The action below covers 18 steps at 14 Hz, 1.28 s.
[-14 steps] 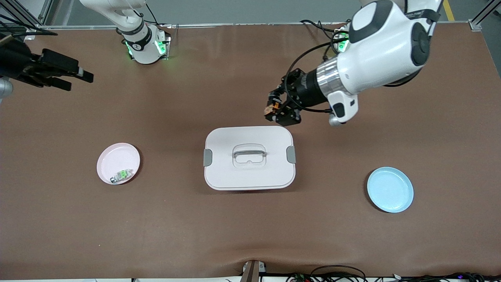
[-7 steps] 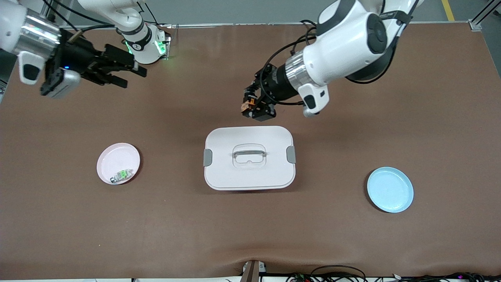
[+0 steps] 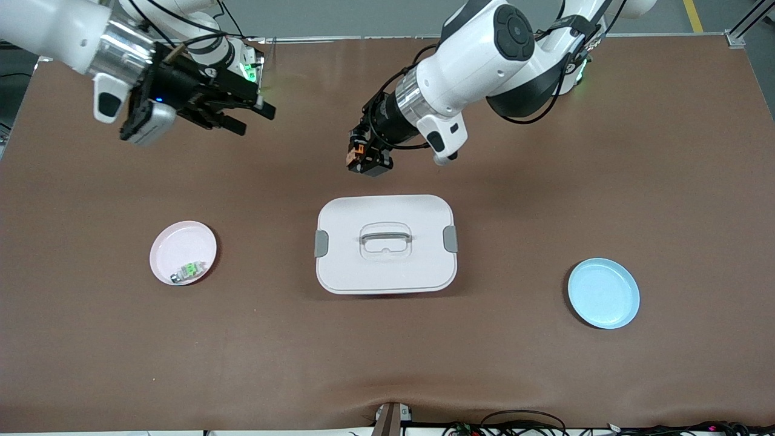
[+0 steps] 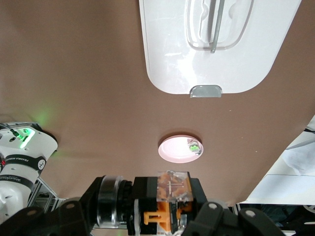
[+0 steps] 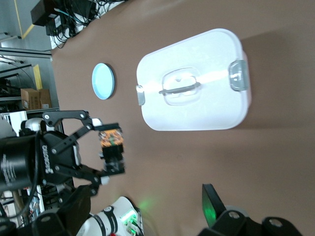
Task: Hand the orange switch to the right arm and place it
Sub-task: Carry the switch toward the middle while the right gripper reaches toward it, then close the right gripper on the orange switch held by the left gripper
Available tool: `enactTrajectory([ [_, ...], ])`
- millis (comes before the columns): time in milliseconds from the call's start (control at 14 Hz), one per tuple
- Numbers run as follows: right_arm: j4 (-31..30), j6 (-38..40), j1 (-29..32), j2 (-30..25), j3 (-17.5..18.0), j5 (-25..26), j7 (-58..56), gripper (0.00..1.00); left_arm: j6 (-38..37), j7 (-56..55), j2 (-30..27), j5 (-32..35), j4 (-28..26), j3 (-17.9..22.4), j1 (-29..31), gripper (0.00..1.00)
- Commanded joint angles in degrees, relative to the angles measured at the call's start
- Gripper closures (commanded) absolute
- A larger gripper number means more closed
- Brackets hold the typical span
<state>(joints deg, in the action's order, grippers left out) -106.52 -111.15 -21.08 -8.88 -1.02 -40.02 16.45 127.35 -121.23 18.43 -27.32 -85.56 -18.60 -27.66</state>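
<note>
My left gripper (image 3: 363, 160) is shut on the orange switch (image 3: 353, 155), a tiny black block with an orange band. It holds the switch in the air over the bare table, just past the white box's edge on the robots' side. In the left wrist view the switch (image 4: 172, 199) sits between the black fingers. My right gripper (image 3: 255, 120) is open and empty, in the air toward the right arm's end, its fingers pointing at the switch with a gap between them. The right wrist view shows one right finger (image 5: 212, 200) and, farther off, the held switch (image 5: 111, 139).
A closed white box (image 3: 339, 266) with a handle and grey clips stands mid-table. A pink plate (image 3: 175, 242) holding a small green-and-white part (image 3: 192, 268) lies toward the right arm's end. A blue plate (image 3: 603, 293) lies toward the left arm's end.
My left gripper has carried the switch toward the right arm's end. My right arm has swung in from the table's edge toward the middle, closing the gap to the switch.
</note>
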Motion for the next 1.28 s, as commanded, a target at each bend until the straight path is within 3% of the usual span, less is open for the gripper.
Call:
enactTrajectory([
  [0,-3.34,-5.55,-3.42,-1.49,-0.3,-2.6,0.61,0.0,0.26,-1.2,0.38,1.48,1.36,0.23,-0.91,0.78],
  [214,-6.85,-11.7,-6.94,-1.23,-0.3,-4.98,-0.53,0.0,0.26,-0.59,0.21,2.53,1.36,0.14,-1.0,0.78],
  [570,-7.3,-15.14,-9.5,0.71,-0.3,-8.05,-1.68,0.0,0.26,-0.41,0.03,2.53,1.36,0.14,-1.0,0.78],
  [1211,-7.3,-19.79,-11.61,3.69,-0.3,-8.76,-1.86,0.0,0.26,-0.32,0.03,2.62,1.36,0.14,-1.0,0.78],
])
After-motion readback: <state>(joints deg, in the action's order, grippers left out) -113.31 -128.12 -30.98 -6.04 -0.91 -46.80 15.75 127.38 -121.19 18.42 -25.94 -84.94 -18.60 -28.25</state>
